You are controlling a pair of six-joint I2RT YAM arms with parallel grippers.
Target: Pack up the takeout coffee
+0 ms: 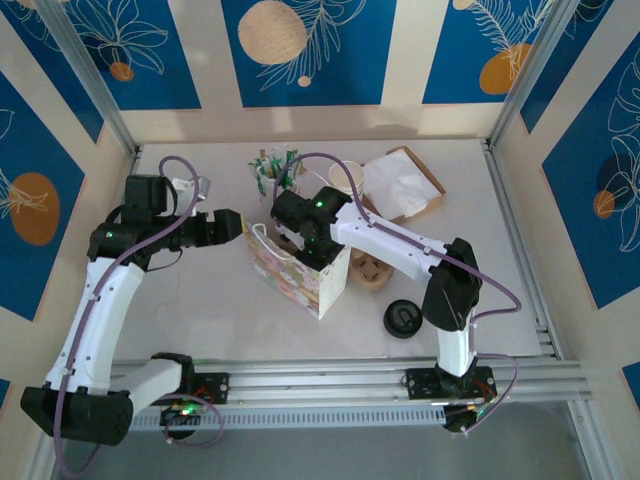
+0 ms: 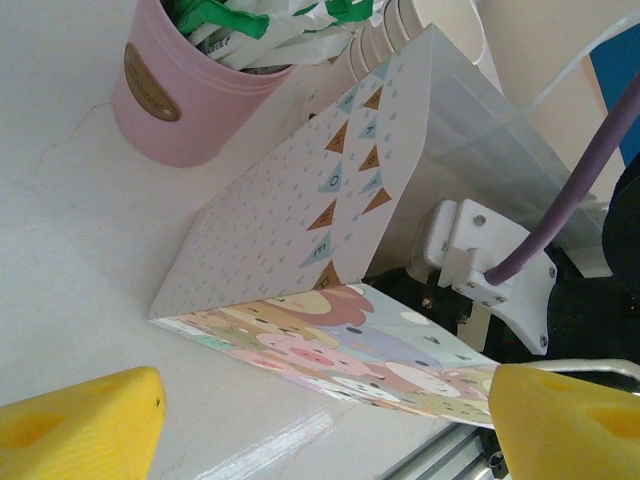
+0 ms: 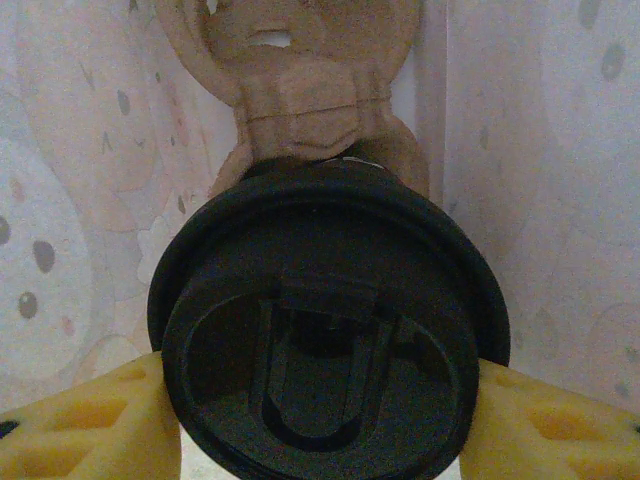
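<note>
Left arm: base at the near counter (image 1: 200,310) edge, upper link rises away from the base, forearm bends across toward the paper bag (image 1: 290,275). The left end effector (image 1: 232,227) is angled downward and points at the bag's left side in the top view, near it but not touching. In the left wrist view its yellow fingers (image 2: 85,420) stand wide apart with nothing between them, and the bag's patterned side wall (image 2: 290,220) is straight ahead.

Right arm: base at the near edge to the bag's right, elbow folded high, white forearm running diagonally back to the bag, wrist tipped down over the bag's open top. The right end effector (image 3: 320,410) is inside the bag, with printed walls on both sides in the right wrist view. Its yellow fingers (image 3: 90,425) press on opposite sides of the round black lid of the takeout coffee (image 3: 325,330), clamped on it. Lid faces the camera; cup body is hidden under it. The coffee is inside the bag; can't tell if it touches the bag floor. A tan moulded shape (image 3: 300,90) is just beyond the lid; can't tell what it is.

Bag stands upright mid-counter. Beyond the bag: pink pot (image 1: 270,170) with green-and-white packets, cup stack (image 1: 345,178), and an open box (image 1: 405,183) farther to the bag's right. Loose black lid piece (image 1: 402,318) lies to the bag's right, nearer the bases.
</note>
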